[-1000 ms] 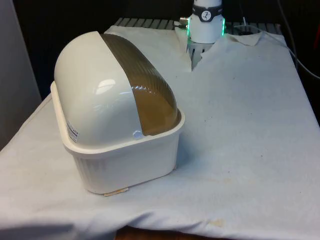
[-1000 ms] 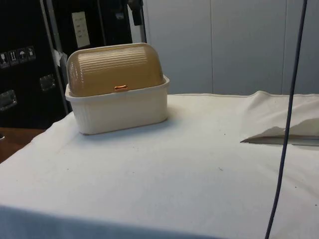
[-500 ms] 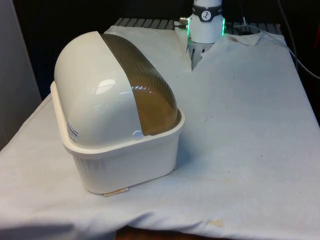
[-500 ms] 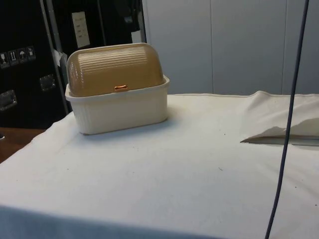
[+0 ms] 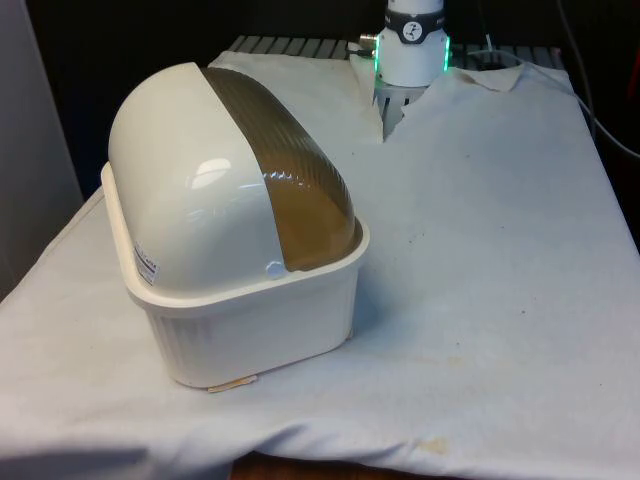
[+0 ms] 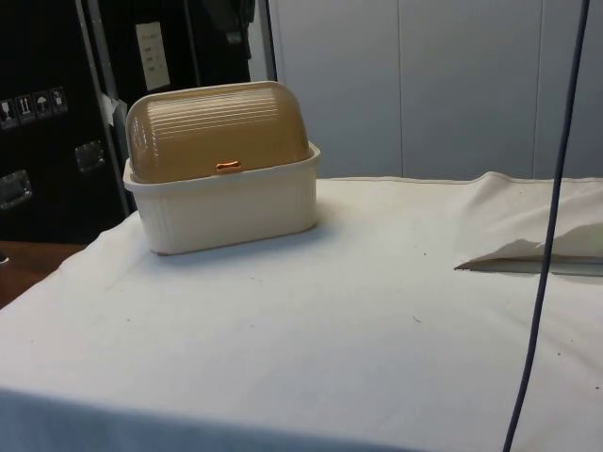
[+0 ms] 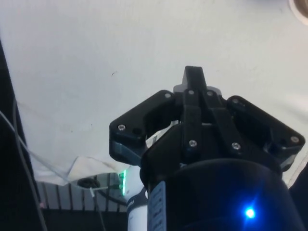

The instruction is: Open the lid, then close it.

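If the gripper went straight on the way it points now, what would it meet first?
Judging by the wrist view, the black two-finger gripper points down at bare white cloth; it would probably meet that first. Depth is unclear.

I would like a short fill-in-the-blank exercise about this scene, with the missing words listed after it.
1. The brown lid of the bread box is ____.
2. The small handle on the lid is coloured ____.
3. The bread box stands on a ____ cloth.
4. In the front view, the bread box stands on the table's ____ side.

Missing words: closed; orange; white; left
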